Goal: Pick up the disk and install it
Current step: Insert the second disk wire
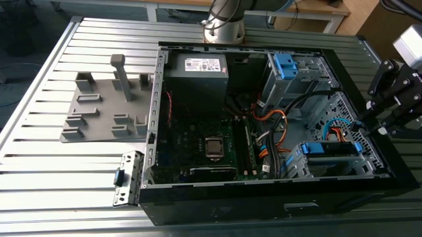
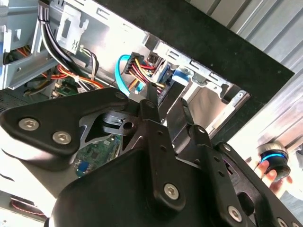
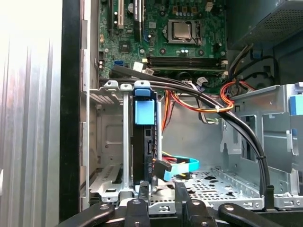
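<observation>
So the disk [image 1: 327,149] sits inside the open PC case [image 1: 369,197], in the drive cage [image 1: 300,165] at the corner nearest the gripper [image 1: 369,129]. In the exterior view its blue caddy runs left-right along the cage top, long axis roughly parallel to the case's near wall, blue tabs at both ends. In the first wrist view the disk [image 3: 143,142] stands on edge in the cage's [image 3: 111,142] slot, dark body w/ a bright blue tab at the end toward the motherboard [image 3: 161,28], long axis running from the gripper [image 3: 161,194] toward the board.

Gripper hangs over the case's edge on the exterior view's right, just beside the disk's end, not touching afaict. In the first wrist view the fingers [image 3: 142,196] stand apart, empty gap btw them, holding nothing, tips right next to the near end of the disk.

Stuff around: light blue SATA cable [image 3: 182,166] and a red/yellow power bundle [image 2: 142,68] lying loose near the disk's end, right by the fingertips. Thick black cables [image 3: 246,137] and orange wires [image 3: 208,106] cross the space btw the cage and a second metal bay [image 3: 265,123]. PSU [image 1: 197,74] at the far end of the case. Outside on the slatted counter [image 1: 59,182]: a grey fixture [image 1: 105,111] and a metal bracket [image 1: 126,177] leaning at the case's corner.
</observation>
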Motion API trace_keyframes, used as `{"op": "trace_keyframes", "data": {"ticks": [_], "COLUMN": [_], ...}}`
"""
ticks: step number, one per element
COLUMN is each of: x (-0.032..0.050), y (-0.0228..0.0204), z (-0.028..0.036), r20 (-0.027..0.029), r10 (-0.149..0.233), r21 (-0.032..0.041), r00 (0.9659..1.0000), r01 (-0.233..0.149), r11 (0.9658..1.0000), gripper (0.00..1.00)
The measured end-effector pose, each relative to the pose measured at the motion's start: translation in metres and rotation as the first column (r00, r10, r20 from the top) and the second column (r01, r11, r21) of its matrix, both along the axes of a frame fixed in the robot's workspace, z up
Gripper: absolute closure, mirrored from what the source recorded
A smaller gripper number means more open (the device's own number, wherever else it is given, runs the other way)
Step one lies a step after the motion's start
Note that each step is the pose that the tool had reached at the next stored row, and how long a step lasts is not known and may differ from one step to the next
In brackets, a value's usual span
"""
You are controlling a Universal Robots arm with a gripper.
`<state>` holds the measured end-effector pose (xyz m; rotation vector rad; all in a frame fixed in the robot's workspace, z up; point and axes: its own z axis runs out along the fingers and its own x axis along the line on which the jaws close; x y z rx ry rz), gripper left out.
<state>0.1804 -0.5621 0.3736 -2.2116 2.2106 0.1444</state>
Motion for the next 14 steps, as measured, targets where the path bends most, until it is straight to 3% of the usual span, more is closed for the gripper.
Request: {"op": "trace_keyframes", "data": {"ticks": [2, 6, 14], "x": [-0.0033, -0.0105, -0.0187], "y": [0.0002, 0.0005, -0.0008], "z": [0.0010, 0.0013, 0.0012], "r20": [0.0036, 0.0098, 0.0112], "r10": [0.000, 0.000, 0.000], "r21": [-0.0060, -0.0097, -0.0114], "r00": [1.0000, 1.0000, 0.9999], "r01": [0.000, 0.000, 0.000], "r11": [1.0000, 1.0000, 0.9999], "gripper": [0.65, 0.65, 0.65]}}
